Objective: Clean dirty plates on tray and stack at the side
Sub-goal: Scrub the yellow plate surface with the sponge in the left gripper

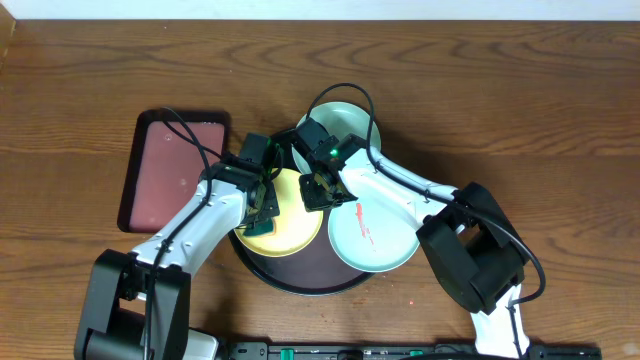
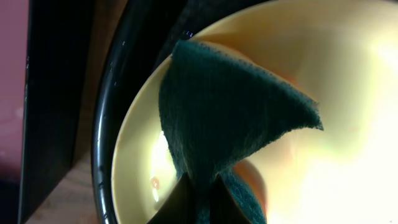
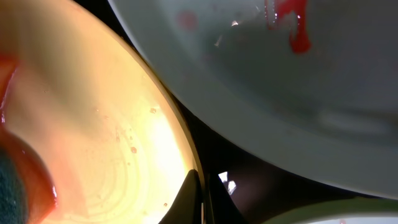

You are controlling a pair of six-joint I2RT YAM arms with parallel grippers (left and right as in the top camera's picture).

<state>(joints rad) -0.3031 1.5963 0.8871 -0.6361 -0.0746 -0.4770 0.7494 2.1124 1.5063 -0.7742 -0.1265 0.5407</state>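
The yellow plate (image 1: 288, 228) lies on the black round tray (image 1: 300, 278), at its left. My left gripper (image 1: 262, 205) is shut on a dark green scouring pad (image 2: 230, 112) that rests on the yellow plate (image 2: 348, 93). My right gripper (image 1: 318, 190) is shut on the yellow plate's rim (image 3: 186, 155). A mint-blue plate (image 1: 375, 232) with a red smear (image 3: 297, 25) lies at the tray's right. A second mint-blue plate (image 1: 345, 120) sits at the tray's back, partly under the right arm. A red smear shows on the yellow plate (image 3: 31, 174).
A rectangular dark-red tray (image 1: 172, 170) lies on the wooden table (image 1: 90, 90) left of the black tray. Both arms reach in over the black tray, one from each side. Cables loop above the back plate.
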